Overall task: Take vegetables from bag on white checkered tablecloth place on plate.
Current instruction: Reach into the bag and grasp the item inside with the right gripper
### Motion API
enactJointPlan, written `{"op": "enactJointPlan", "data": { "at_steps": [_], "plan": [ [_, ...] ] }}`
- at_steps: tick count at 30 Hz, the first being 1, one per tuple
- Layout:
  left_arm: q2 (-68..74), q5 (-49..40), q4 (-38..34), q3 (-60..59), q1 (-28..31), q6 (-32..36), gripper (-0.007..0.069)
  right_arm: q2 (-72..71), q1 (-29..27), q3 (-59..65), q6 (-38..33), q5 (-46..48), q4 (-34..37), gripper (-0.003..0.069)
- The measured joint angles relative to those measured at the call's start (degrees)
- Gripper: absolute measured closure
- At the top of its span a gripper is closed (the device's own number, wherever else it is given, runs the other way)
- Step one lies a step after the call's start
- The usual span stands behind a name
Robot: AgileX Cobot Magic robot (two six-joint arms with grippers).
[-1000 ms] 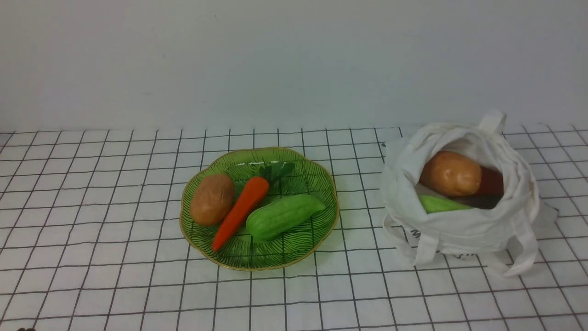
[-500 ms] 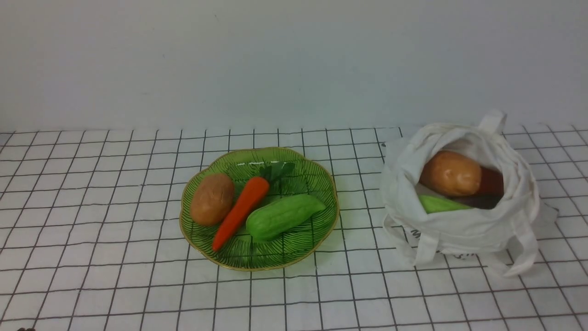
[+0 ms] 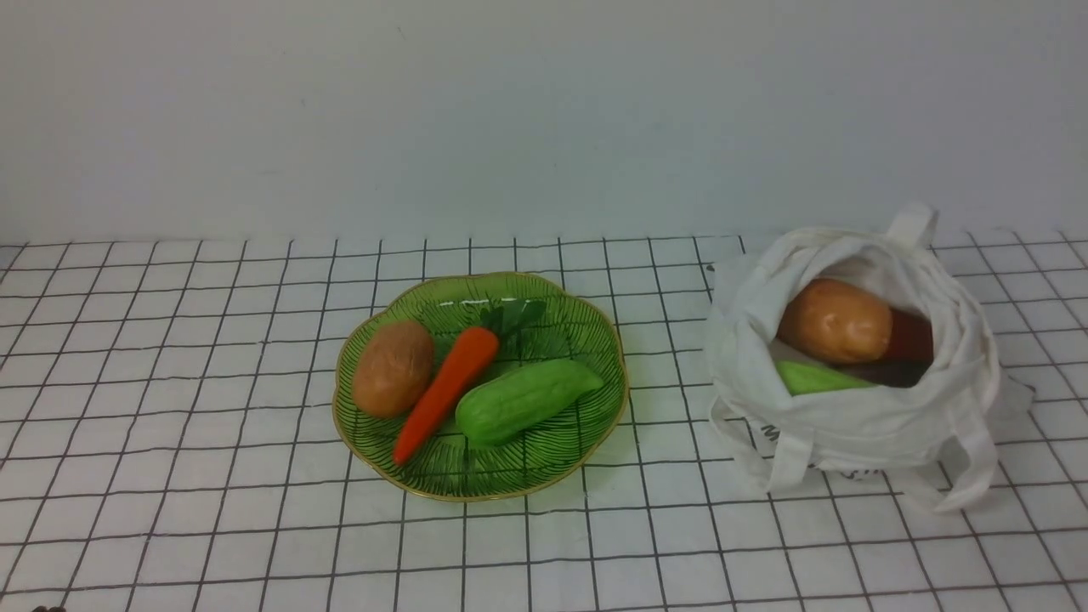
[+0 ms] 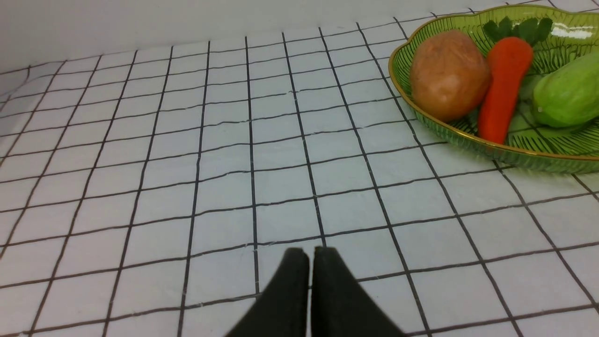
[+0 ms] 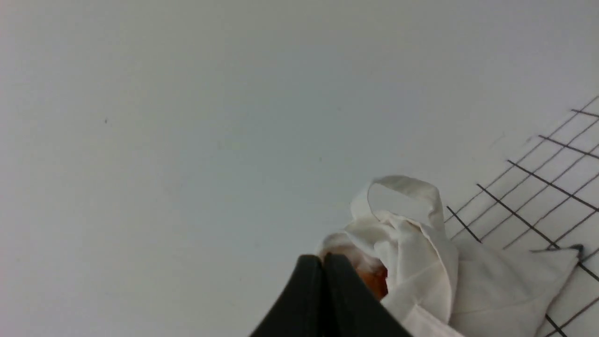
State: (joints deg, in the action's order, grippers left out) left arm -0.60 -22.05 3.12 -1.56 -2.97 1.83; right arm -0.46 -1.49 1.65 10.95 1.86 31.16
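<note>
The green plate [image 3: 595, 340] lies mid-table on the checkered tablecloth [image 3: 170, 425]. It holds a dull brown potato [image 3: 393, 367], an orange carrot [image 3: 446, 391] and a pale green gourd [image 3: 523, 398]. The white bag [image 3: 858, 425] stands at the right, open, with a glossy potato [image 3: 833, 321], a green gourd [image 3: 816, 377] and a dark red pepper [image 3: 911, 336] inside. Neither gripper shows in the front view. My left gripper [image 4: 310, 255] is shut and empty over bare cloth, apart from the plate [image 4: 468, 140]. My right gripper [image 5: 323, 260] is shut and empty beside the bag [image 5: 421, 262].
A plain pale wall [image 3: 544, 119] rises behind the table. Bare cloth stretches left of the plate and along the front edge. The bag's strap handles [image 3: 977, 450] trail onto the cloth at the right.
</note>
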Motion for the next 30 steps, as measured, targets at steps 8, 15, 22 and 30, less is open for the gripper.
{"op": "enactJointPlan", "data": {
  "at_steps": [8, 15, 22, 30],
  "plan": [
    [0.00, 0.00, 0.00, 0.00, 0.00, 0.00, 0.0633, 13.57, 0.94, -22.68, -9.10, 16.39, -8.22, 0.0671],
    [0.00, 0.00, 0.00, 0.00, 0.00, 0.00, 0.0633, 42.82, 1.28, -42.71, -25.07, 40.21, -9.76, 0.0671],
    [0.00, 0.00, 0.00, 0.00, 0.00, 0.00, 0.0633, 68.86, 2.06, -54.93, -36.92, 42.77, -5.53, 0.0671],
    [0.00, 0.00, 0.00, 0.00, 0.00, 0.00, 0.0633, 85.86, 7.85, -62.55, -37.72, 37.89, -5.31, 0.0643]
  ]
}}
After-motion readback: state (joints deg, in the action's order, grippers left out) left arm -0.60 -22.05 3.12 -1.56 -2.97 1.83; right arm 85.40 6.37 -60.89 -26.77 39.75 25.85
